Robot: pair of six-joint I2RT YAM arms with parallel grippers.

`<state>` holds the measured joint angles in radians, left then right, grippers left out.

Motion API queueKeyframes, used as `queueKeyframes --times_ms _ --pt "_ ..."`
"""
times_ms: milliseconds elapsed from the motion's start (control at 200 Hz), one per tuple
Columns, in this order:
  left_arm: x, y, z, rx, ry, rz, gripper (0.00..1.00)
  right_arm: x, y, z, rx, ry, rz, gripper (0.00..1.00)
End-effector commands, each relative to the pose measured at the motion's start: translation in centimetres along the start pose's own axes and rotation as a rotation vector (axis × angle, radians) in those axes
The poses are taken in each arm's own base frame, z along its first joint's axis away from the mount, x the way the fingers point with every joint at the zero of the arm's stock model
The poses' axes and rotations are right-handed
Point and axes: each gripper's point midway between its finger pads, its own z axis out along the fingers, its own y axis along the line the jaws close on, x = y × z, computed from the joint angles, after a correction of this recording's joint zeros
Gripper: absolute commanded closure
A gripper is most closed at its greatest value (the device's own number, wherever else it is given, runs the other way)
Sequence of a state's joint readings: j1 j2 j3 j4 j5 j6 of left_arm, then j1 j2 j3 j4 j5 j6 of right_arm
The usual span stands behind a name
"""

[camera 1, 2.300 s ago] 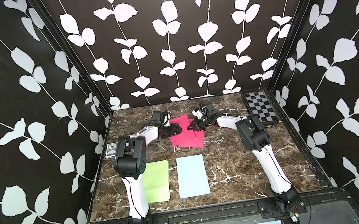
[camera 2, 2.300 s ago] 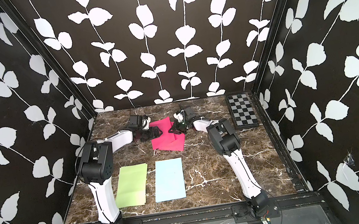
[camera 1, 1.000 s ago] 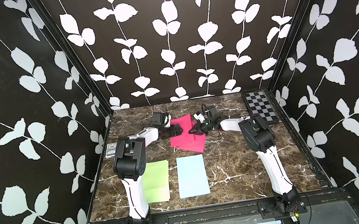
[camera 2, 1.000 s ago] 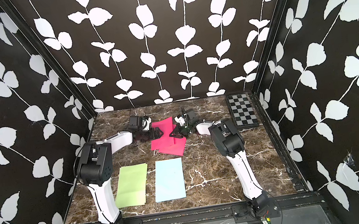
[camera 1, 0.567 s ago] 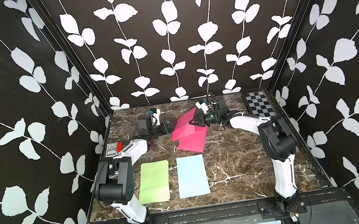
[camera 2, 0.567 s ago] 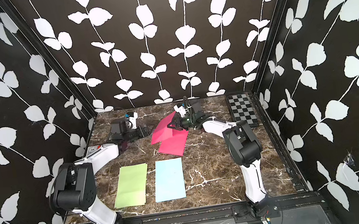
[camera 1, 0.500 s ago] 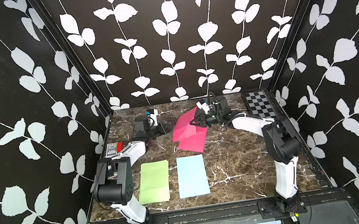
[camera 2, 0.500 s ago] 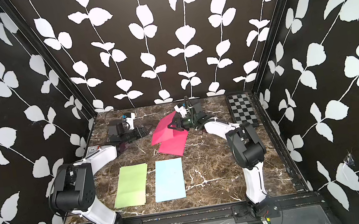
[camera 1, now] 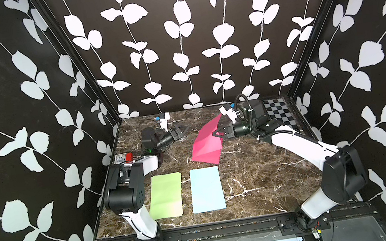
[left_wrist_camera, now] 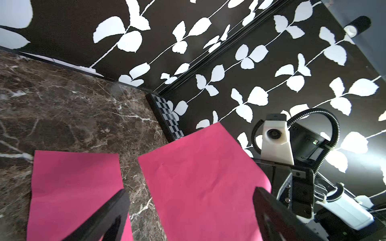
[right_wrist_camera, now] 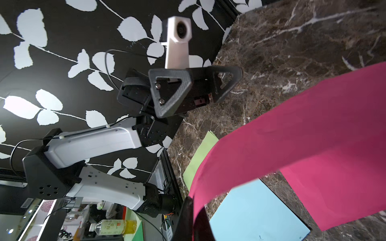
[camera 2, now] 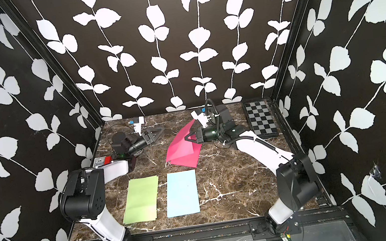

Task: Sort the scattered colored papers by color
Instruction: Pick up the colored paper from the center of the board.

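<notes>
Beyond one green (camera 1: 165, 196) and one blue paper (camera 1: 207, 189), right gripper (camera 1: 216, 133) pinches one of seemingly two pink papers (camera 1: 204, 143); left gripper (camera 1: 185, 129) released.

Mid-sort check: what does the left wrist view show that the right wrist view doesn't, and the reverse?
Only the left wrist view: the black-and-grey checkerboard at the edge of the brown marble table, and the right arm's white wrist camera. Only the right wrist view: the light green paper sheet and light blue paper sheet lying flat, the left arm's white body, and a plastic drink bottle outside the cell. Both: the lifted magenta pink paper sheet and a second magenta pink sheet flat on the table.
</notes>
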<state>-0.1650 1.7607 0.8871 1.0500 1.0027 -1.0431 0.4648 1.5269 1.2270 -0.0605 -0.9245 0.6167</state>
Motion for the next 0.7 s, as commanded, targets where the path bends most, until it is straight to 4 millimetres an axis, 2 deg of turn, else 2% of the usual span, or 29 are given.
queueKeyframes --times_ms 0,200,390,405,430,695 --pt "0.4 -2.2 -0.1 0.091 0.022 0.0 0.06 0.6 0.8 -0.6 -0.002 0.0 -0.056 1.0" --pt "-0.2 -3.5 0.0 0.167 0.004 -0.06 0.06 -1.2 2.3 -0.5 -0.039 -0.023 -0.096 1.0" --pt "0.2 -4.2 0.8 0.187 0.029 -0.076 0.05 -2.5 2.3 0.1 -0.059 -0.039 -0.108 1.0" --pt "0.2 -4.2 0.8 0.188 0.03 -0.076 0.05 -3.3 3.1 0.0 -0.07 -0.052 -0.127 1.0" --pt "0.2 -4.3 0.9 0.189 0.035 -0.075 0.05 -3.6 3.2 0.0 -0.075 -0.055 -0.13 1.0" --pt "1.2 -2.9 1.3 0.154 0.06 -0.093 0.05 -4.7 4.1 0.1 -0.095 -0.068 -0.14 1.0"
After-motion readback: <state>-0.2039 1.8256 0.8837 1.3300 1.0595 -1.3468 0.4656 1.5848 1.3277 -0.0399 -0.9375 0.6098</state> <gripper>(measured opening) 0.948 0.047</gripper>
